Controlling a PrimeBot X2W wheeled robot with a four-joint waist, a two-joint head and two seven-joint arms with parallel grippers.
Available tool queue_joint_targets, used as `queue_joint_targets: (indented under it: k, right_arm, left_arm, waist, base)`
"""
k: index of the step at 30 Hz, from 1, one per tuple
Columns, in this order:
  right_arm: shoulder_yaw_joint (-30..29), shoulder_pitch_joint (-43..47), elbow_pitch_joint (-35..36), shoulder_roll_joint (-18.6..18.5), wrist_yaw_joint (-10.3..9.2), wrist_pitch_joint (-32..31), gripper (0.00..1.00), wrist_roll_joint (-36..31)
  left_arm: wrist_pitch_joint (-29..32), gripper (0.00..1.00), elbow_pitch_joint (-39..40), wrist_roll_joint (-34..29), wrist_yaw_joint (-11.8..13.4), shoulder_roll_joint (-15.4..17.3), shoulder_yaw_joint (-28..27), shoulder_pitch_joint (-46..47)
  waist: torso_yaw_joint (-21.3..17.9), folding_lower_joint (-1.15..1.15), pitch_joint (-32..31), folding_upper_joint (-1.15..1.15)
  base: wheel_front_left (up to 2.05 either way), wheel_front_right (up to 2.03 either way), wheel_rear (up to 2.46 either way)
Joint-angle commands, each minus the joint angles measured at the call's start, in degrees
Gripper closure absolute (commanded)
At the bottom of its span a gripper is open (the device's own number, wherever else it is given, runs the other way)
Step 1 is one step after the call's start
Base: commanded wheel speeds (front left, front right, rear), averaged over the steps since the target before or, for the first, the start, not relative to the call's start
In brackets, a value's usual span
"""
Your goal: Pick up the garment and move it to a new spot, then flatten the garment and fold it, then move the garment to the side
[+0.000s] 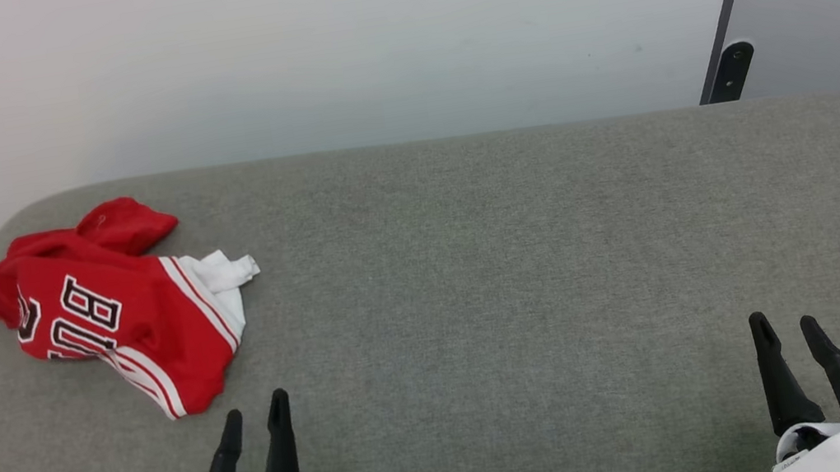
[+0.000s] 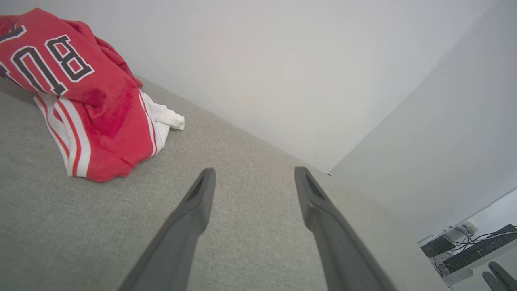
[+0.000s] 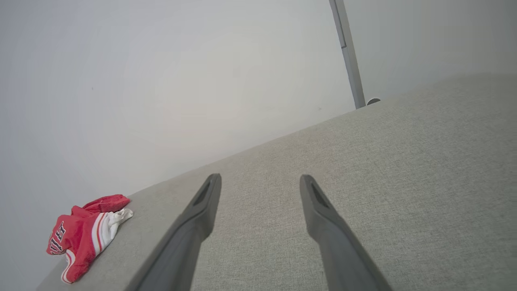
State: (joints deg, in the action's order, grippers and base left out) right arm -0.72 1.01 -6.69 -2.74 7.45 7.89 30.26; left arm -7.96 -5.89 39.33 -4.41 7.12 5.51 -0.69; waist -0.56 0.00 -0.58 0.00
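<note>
Garment point(image 1: 123, 313): red jersey, crumpled in a heap, black white-edged letters facing up, red/white stripe trim, white sleeve bit poking out at one side. Lay on grey padded surface point(image 1: 514, 255), just ahead of L gripper point(image 1: 256, 407) tips & a little to its left, not touching. L gripper: fingers apart, nothing betw. them. R gripper point(image 1: 782, 321): fingers apart, empty, over bare surface; jersey well off to its left, past L gripper. Beyond both stood pale wall point(image 1: 358, 45).
</note>
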Motion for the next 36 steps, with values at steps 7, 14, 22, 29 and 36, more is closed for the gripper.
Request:
queue_joint_targets:
  k: [7, 14, 22, 29, 36]
  right_arm:
    - [-1.35, 0.84, 0.93, -0.16, 0.04, 1.43, 0.00, -6.02]
    - [-1.83, 0.97, 1.24, -0.16, 0.04, 2.42, 0.00, -10.04]
    - [-2.12, 1.10, 1.54, -0.17, 0.05, 3.51, 0.00, -14.49]
    - [-2.06, 1.38, 1.93, -0.18, 0.05, 4.35, 0.00, -18.18]
    - [-1.86, 1.85, 2.44, -0.19, 0.05, 5.19, 0.00, -21.62]
  left_arm:
    - [-1.38, 0.00, 3.49, -6.51, -1.70, 0.03, -1.62, -0.84]
    - [-2.38, 0.00, 4.86, -11.56, -2.60, -0.29, -1.89, -1.18]
    - [-3.35, 0.00, 5.62, -16.24, -2.99, -0.46, -1.27, -1.11]
    - [-4.34, 0.00, 6.55, -19.94, -3.06, -0.27, -0.84, -1.55]
    - [-5.06, 0.00, 7.35, -23.16, -3.12, 0.03, 0.05, -1.66]
  waist:
    - [-0.37, 0.00, -0.11, 0.00]
    - [-0.72, 0.00, -0.02, 0.00]
    - [-0.98, 0.00, 0.09, 0.00]
    - [-1.21, 0.00, 0.17, 0.00]
    - [-1.35, 0.00, 0.23, 0.00]
  base:
    - [0.00, 0.00, 0.00]
    - [0.00, 0.00, 0.00]
    - [0.00, 0.00, 0.00]
    - [0.00, 0.00, 0.00]
    - [0.00, 0.00, 0.00]
